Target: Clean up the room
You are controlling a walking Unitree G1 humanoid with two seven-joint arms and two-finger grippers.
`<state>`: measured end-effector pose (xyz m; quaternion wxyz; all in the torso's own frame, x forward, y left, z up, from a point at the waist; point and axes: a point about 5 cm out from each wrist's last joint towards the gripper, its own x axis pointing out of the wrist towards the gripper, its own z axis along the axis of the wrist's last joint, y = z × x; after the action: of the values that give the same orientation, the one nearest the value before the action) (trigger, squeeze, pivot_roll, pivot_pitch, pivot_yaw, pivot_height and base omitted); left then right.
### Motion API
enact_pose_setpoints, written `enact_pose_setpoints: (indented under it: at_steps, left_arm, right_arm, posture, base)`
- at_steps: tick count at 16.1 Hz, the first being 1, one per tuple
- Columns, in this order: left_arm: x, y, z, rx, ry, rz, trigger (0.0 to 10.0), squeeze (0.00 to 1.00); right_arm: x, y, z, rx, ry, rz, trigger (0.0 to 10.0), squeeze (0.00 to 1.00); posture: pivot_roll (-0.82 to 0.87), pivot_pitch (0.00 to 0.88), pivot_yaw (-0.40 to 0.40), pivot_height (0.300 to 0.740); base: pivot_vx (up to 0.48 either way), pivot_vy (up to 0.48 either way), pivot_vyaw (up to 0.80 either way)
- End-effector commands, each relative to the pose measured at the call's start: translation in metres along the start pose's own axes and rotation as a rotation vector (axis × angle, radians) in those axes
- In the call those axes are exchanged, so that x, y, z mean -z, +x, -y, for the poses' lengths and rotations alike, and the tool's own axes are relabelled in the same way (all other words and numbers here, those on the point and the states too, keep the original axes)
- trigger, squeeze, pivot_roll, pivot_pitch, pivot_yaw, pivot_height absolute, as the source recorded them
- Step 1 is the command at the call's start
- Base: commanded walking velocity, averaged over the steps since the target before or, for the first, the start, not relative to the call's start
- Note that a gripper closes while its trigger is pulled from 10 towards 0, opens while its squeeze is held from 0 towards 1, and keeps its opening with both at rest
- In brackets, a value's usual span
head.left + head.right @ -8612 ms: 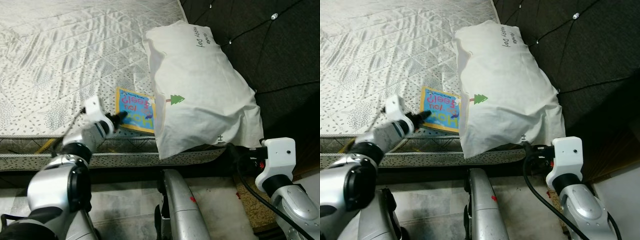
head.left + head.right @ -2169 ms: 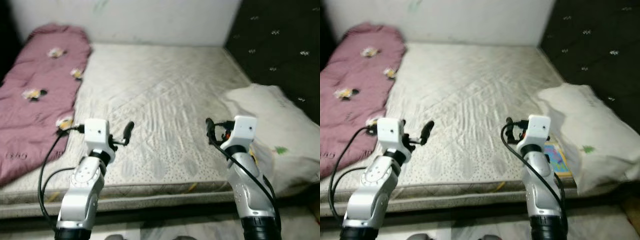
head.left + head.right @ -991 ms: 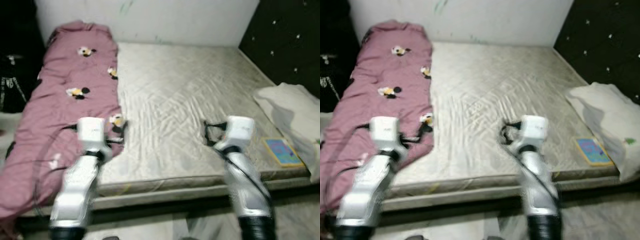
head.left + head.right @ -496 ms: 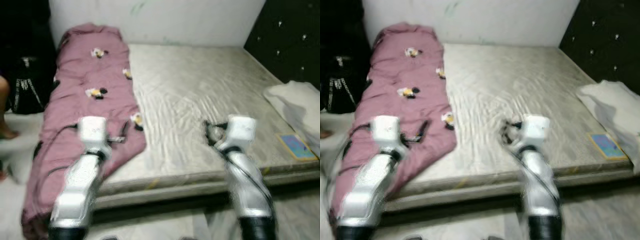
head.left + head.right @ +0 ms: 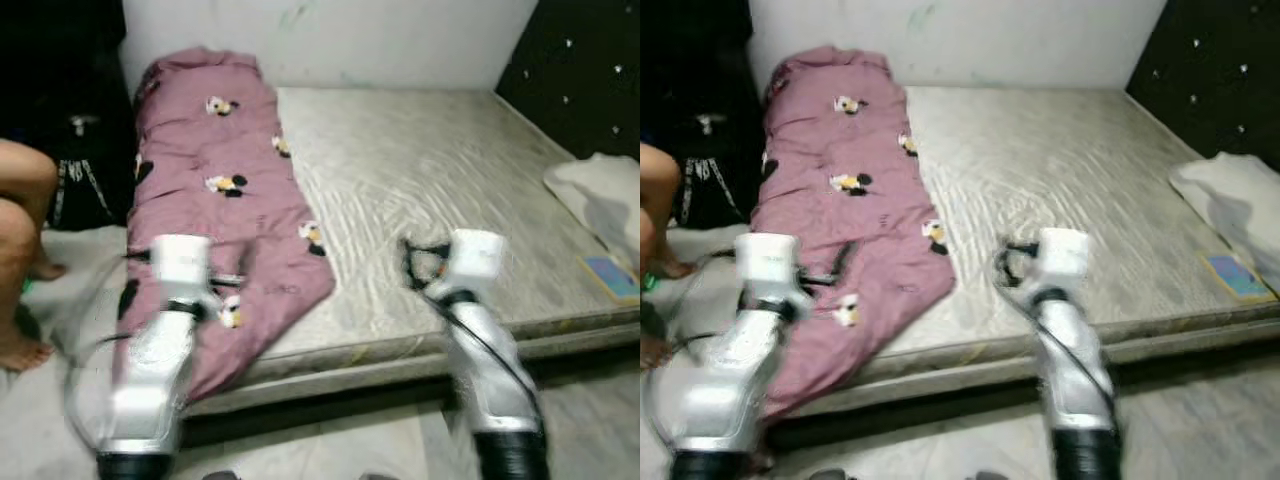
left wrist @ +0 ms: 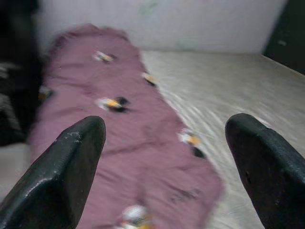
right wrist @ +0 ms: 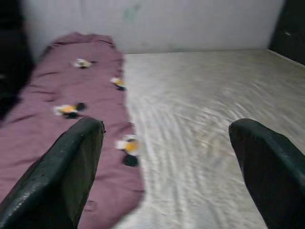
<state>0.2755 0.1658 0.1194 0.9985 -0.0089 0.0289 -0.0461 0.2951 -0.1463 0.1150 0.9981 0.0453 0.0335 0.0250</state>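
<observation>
A mauve blanket (image 5: 230,210) with small cartoon prints lies along the left side of a grey quilted mattress (image 5: 430,180), and its near end hangs over the front edge. My left gripper (image 5: 242,268) is held up in front of the blanket's lower part. In its wrist view the left gripper (image 6: 167,126) is open and empty, facing the blanket (image 6: 109,124). My right gripper (image 5: 408,262) hovers over the mattress's front edge, and the right gripper (image 7: 167,129) is open too, with nothing between its fingers. The picture is blurred by motion.
A white pillow (image 5: 600,195) and a blue and yellow book (image 5: 612,275) lie at the mattress's right edge, by a dark padded headboard (image 5: 590,70). A person's bare leg (image 5: 20,230) and a black bag (image 5: 80,170) are at the far left. Pale floor (image 5: 340,440) runs before the bed.
The camera has swung left: blanket now sits in the left half of the view, pillow and book have slid to the right edge, and a person's leg has come into view. Both grippers stay open.
</observation>
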Motion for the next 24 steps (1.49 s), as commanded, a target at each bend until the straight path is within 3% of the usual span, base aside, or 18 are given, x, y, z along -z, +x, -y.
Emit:
enact_pose_setpoints:
  at_steps: [1,3,5,7,11,17,24]
  left_arm:
    - [-0.009,0.004,0.009,0.024,0.009,0.047,10.0,0.00]
    - [-0.025,0.005,0.001,-0.004,0.017,0.080,10.0,0.00]
    - [-0.027,0.002,0.001,0.000,0.022,0.084,10.0,0.00]
    - [-0.020,-0.005,0.005,0.021,0.014,0.069,10.0,0.00]
    - [-0.019,-0.004,0.018,0.066,-0.012,0.069,10.0,0.00]
    - [-0.021,-0.001,0.012,0.074,-0.001,0.072,10.0,0.00]
    - [-0.020,-0.003,0.018,0.081,-0.019,0.075,10.0,0.00]
  right_arm:
    - [-0.007,0.000,0.012,0.028,-0.026,0.026,10.0,0.00]
    - [-0.012,0.001,0.009,0.005,-0.030,0.048,10.0,0.00]
    - [-0.012,0.001,0.006,-0.004,-0.033,0.047,10.0,0.00]
    - [-0.010,0.000,0.004,-0.007,-0.021,0.035,10.0,0.00]
    - [-0.011,0.001,0.005,-0.001,-0.025,0.037,10.0,0.00]
    - [-0.009,0.001,0.004,0.003,-0.024,0.031,10.0,0.00]
    - [-0.009,0.002,0.006,0.007,-0.027,0.034,10.0,0.00]
  posture:
    - [-0.03,0.000,-0.086,0.740]
    - [-0.02,0.000,-0.088,0.740]
    - [0.00,0.011,-0.091,0.740]
    - [-0.01,0.015,-0.091,0.740]
    - [-0.02,0.010,-0.085,0.740]
    - [-0.02,0.000,-0.077,0.740]
    - [-0.02,0.002,-0.082,0.740]
  base:
    - [0.000,0.000,0.00]
    - [0.000,0.000,0.32]
    - [0.000,0.000,0.79]
    - [0.000,0.000,0.69]
    - [0.000,0.000,0.00]
    - [0.337,0.000,0.00]
    - [0.261,0.000,0.00]
